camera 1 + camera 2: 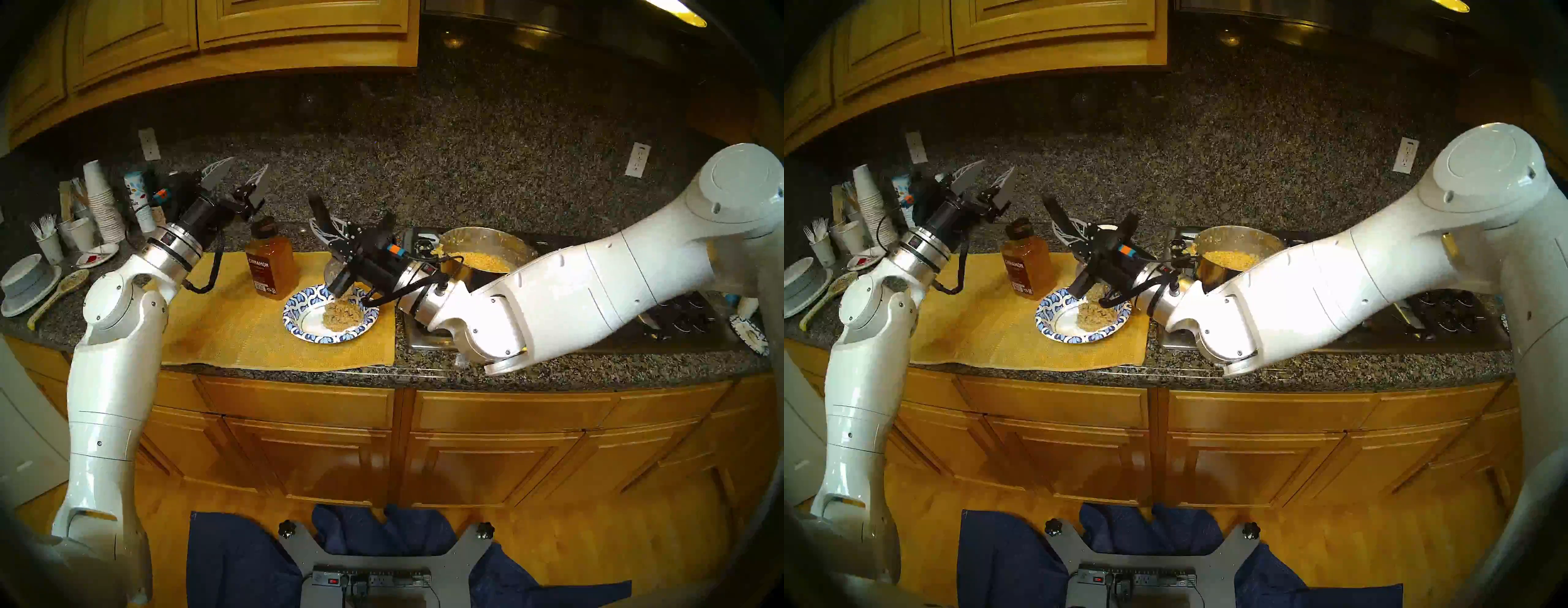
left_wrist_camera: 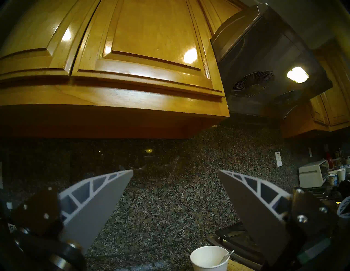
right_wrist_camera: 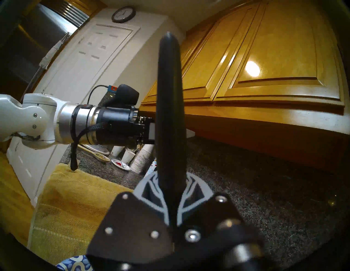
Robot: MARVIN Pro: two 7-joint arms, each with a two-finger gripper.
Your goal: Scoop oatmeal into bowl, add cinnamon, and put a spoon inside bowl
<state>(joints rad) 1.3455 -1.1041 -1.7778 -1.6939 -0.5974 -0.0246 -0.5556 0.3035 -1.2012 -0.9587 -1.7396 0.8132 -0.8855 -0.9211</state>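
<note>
The blue-and-white patterned paper bowl point(image 1: 297, 305) point(image 1: 1049, 305) sits on a yellow mat point(image 1: 220, 327). A mound of tan oatmeal point(image 1: 343, 316) point(image 1: 1096, 316) lies in its right half. My right gripper point(image 1: 329, 227) point(image 3: 171, 179) is shut on the dark handle of a metal ladle point(image 3: 169, 113). The ladle's cup point(image 1: 335, 271) is tipped over the bowl's far rim. The cinnamon bottle point(image 1: 271, 265) point(image 1: 1028, 265) stands upright just behind-left of the bowl. My left gripper point(image 1: 249, 163) point(image 2: 175, 170) hangs open and empty above and left of the bottle. I cannot make out the spoon.
A steel pot point(image 1: 483, 259) of oatmeal stands on the stove to the right, behind my right arm. Stacked paper cups point(image 1: 102, 199), a cup of white plastic cutlery point(image 1: 44, 227), stacked plain bowls point(image 1: 27, 284) and a big speckled spoon point(image 1: 63, 288) crowd the far left. Wall cabinets hang above.
</note>
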